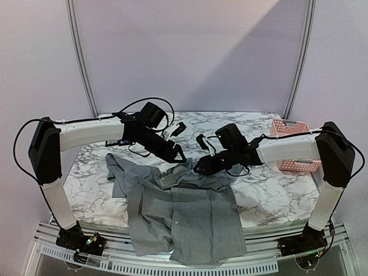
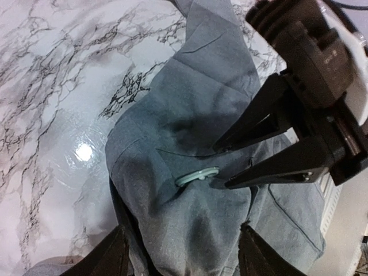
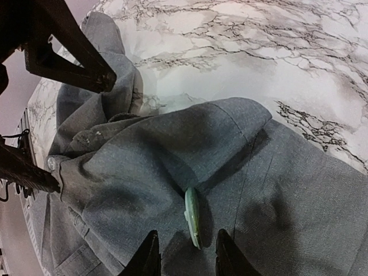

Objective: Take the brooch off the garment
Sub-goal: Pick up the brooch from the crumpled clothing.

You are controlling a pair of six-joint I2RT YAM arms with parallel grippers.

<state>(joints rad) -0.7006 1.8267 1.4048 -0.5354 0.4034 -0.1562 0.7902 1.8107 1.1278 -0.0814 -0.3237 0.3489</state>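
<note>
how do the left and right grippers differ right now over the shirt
Opening: the left gripper has its jaws spread wide, while the right gripper has them narrower.
Place: the right gripper's fingers flank the pale green brooch, while the left gripper's fingers straddle bunched fabric of the garment beside it.
Shared: both are open and low over the collar end.

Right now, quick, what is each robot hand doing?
Left gripper: open, over the shirt.
Right gripper: open, straddling the brooch, not gripping it.
</note>
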